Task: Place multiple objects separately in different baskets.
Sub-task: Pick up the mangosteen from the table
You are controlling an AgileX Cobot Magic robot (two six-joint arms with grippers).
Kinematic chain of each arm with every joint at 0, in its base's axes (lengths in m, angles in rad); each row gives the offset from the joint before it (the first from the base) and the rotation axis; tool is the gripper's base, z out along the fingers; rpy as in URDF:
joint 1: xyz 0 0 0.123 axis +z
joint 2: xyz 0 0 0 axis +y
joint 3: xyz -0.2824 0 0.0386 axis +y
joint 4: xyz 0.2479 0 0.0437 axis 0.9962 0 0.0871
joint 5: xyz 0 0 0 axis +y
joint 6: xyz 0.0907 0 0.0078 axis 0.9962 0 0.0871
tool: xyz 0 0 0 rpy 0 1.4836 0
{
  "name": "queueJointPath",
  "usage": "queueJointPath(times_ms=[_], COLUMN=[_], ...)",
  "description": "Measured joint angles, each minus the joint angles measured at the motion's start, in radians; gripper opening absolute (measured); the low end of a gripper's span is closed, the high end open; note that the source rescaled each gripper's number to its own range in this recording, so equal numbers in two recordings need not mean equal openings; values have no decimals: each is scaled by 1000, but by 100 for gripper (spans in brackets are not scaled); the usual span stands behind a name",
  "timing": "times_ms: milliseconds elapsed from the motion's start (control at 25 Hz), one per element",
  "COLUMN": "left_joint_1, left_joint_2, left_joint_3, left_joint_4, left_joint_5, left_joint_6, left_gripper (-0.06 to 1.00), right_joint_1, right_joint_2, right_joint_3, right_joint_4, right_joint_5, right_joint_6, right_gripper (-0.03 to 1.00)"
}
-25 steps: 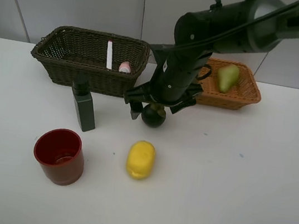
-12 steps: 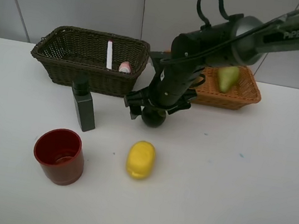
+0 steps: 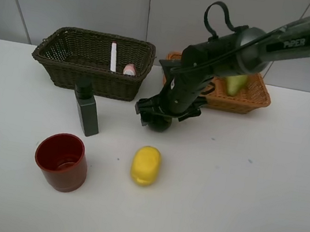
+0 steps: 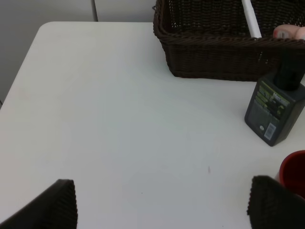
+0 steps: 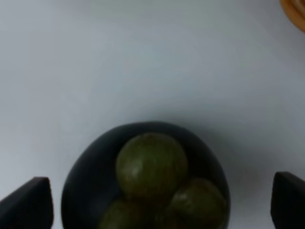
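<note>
Right gripper [image 3: 160, 117] dropped lower than a second ago, jaws wide, straddling dark mangosteen [image 5: 145, 176] mid-desk [image 3: 248, 194], not closed on it. Left gripper [image 4: 164, 205] wide, holding nothing, over desk's left side. Lemon [image 3: 146, 164], red cup [image 3: 62, 160] and green bottle [image 3: 87, 112] loose toward front-left. Pear [image 3: 236, 81] in orange basket [image 3: 251, 100]; marker [image 3: 113, 56] and pink bottle [image 3: 129, 69] in dark basket [image 3: 90, 78], both baskets at the back edge.

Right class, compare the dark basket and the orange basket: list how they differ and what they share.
The dark basket is deeper; the orange basket is shallower. The dark basket holds a marker and a pink bottle; the orange basket holds a pear. Both are rectangular woven wicker.
</note>
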Motion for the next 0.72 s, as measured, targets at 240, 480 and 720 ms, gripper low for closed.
queueJointPath(times_ms=[240, 480, 720], left_joint_1=[0, 0, 0], left_joint_2=[0, 0, 0], left_joint_3=[0, 0, 0], left_joint_4=[0, 0, 0], left_joint_5=[0, 0, 0], left_joint_6=[0, 0, 0], left_gripper=[93, 93, 93], right_joint_1=[0, 0, 0], right_joint_2=[8, 8, 8], right_joint_3=[0, 0, 0], right_joint_4=[0, 0, 0], right_joint_5=[-38, -45, -42], right_joint_6=[0, 0, 0], right_gripper=[99, 80, 64])
